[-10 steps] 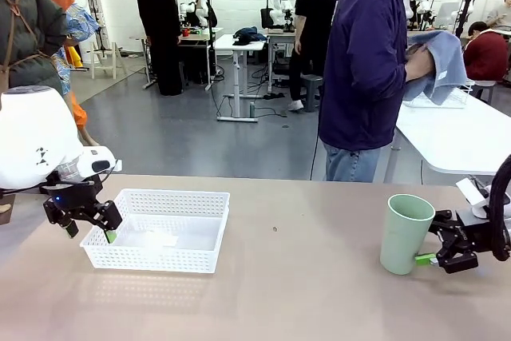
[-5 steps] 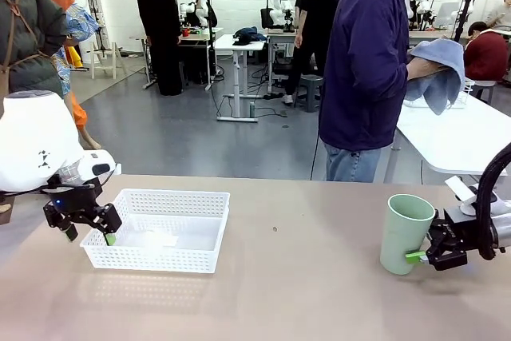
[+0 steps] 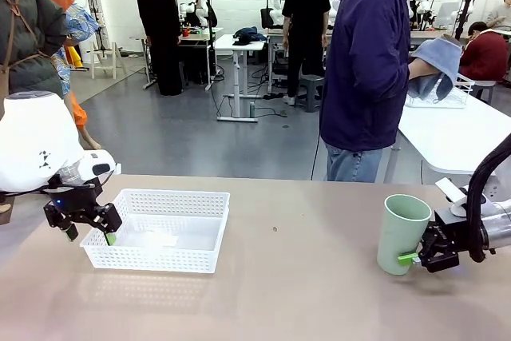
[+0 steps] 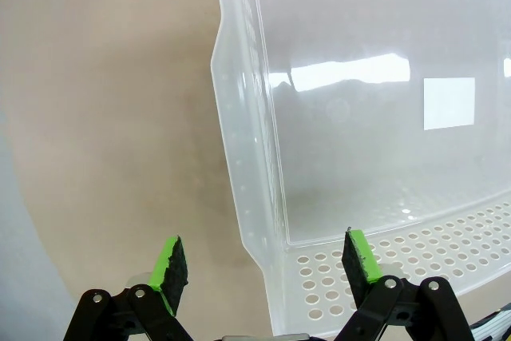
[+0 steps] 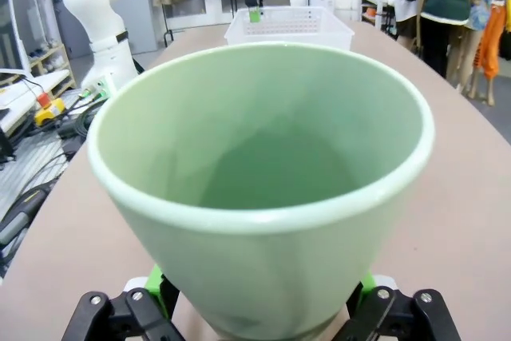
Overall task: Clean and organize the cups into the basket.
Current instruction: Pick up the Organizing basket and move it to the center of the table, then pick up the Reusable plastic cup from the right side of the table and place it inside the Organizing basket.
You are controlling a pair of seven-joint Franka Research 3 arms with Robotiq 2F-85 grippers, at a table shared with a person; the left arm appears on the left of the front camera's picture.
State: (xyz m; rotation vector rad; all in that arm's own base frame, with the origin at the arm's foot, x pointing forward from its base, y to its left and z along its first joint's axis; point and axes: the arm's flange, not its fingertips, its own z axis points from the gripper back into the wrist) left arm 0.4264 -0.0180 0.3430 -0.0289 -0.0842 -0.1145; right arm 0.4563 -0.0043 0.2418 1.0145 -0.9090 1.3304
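A pale mint green cup (image 3: 403, 231) stands on the tan table at the right, leaning slightly. My right gripper (image 3: 412, 259) is open, its fingers on either side of the cup's lower part. In the right wrist view the cup (image 5: 263, 157) faces me mouth first, its base between the green pads (image 5: 159, 285). The white perforated basket (image 3: 172, 195) sits at the left with nothing in it. My left gripper (image 3: 90, 235) hangs open at the basket's left end. In the left wrist view this gripper (image 4: 265, 255) straddles the basket's wall (image 4: 231, 157).
A person in a dark blue hoodie stands beyond the table's far edge, holding a blue cloth (image 3: 437, 65) bunched in both hands. A white table (image 3: 455, 137) lies behind at the right. Bare tabletop (image 3: 303, 277) stretches between basket and cup.
My right gripper slid left around the cup's base, and the cup shifted slightly left. The person's hands worked the blue cloth. My left gripper stayed put.
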